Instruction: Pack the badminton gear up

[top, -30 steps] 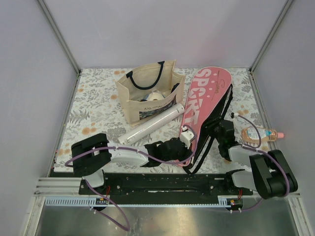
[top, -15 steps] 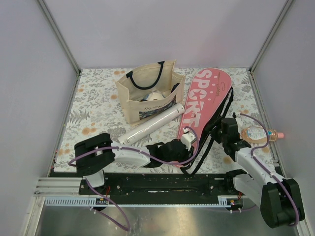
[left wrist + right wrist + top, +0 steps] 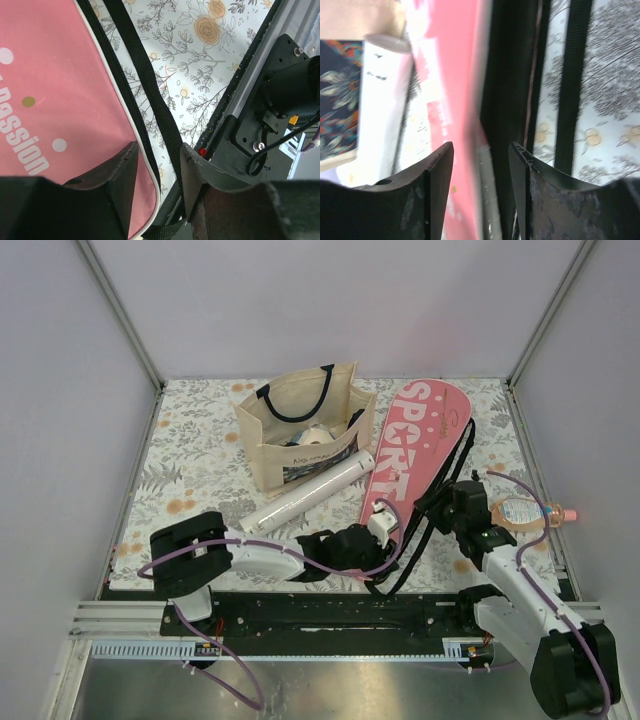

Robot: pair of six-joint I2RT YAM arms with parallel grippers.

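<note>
- Releasing its hold, the left gripper [image 3: 157, 155] now stands with jaws apart at the narrow near end of the pink "SPORT" cover [image 3: 412, 445]. A second ago they were pinched shut there.
- The cover's piped edge and black strap [image 3: 150, 95] run up through the gap between the left fingers. Pink fabric lies to one side and the flowered table [image 3: 190, 460] to the other, and nothing is clamped.
- The cover, lifted and tilted a second ago, now lies flat with its lettering fully readable, stretching away from both sets of jaws.
- The right gripper [image 3: 481, 150] has moved in along the cover's black side panel. Its jaws are apart and straddle the zipped edge without closing on it.
- The long white tube [image 3: 308, 493] lies beyond the left jaws, on the far side of the cover from the right gripper, resting against the beige tote bag [image 3: 300, 425].
- A bottle [image 3: 522, 511] of amber liquid lies well away from the right jaws, on the side away from the cover.
- The rackets are not visible in any view, and whether they are already inside the cover cannot be told.
- By appearances the cover has just been set down for a fresh grip. The tube is not yet packed, so much of the job remains.
</note>
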